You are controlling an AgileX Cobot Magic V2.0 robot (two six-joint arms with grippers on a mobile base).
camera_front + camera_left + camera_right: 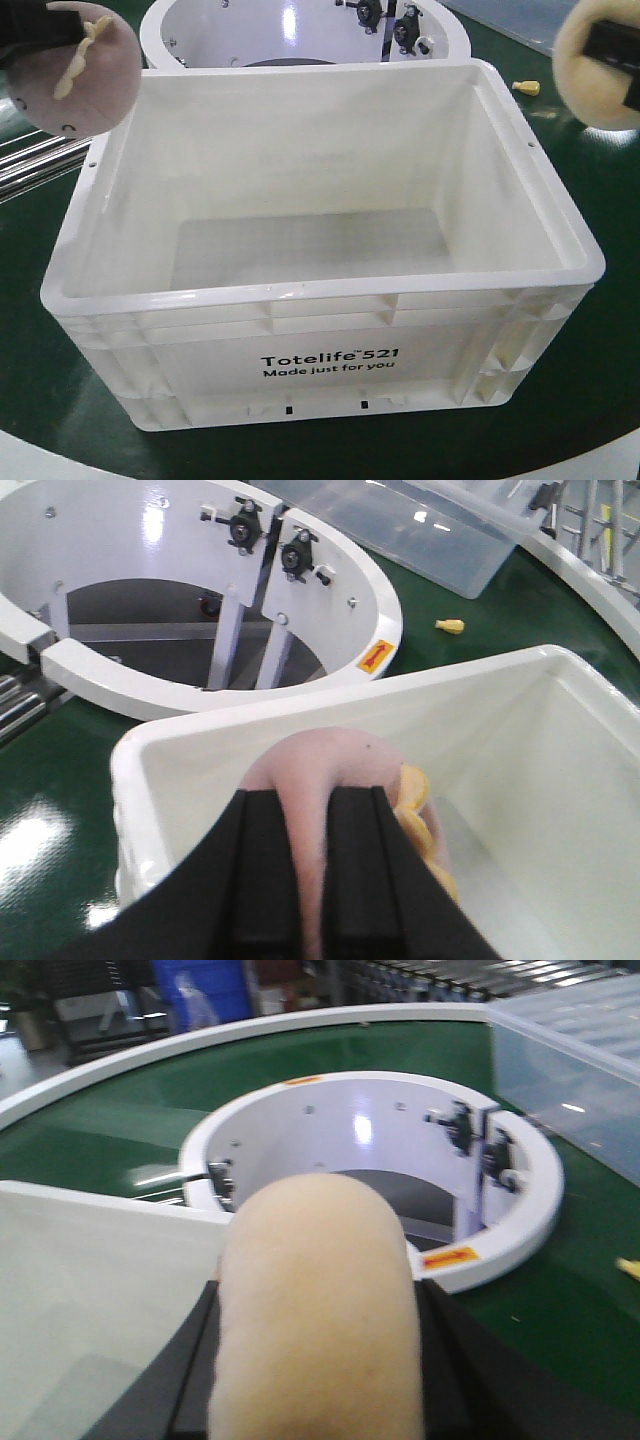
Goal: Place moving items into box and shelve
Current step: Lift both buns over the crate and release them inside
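A white Totelife box (320,370) stands open and empty on the green surface. My left gripper (310,810) is shut on a pink plush toy (320,765) with yellow trim and holds it above the box's back left corner; the toy also shows in the front view (75,70). My right gripper (318,1300) is shut on a cream plush toy (315,1300) and holds it up at the box's right side; the toy also shows in the front view (595,65).
A white ring-shaped fixture (300,30) stands just behind the box. A small yellow piece (527,87) lies on the green surface at the back right. A clear plastic bin (420,525) sits farther back. Metal rails (30,160) run at the left.
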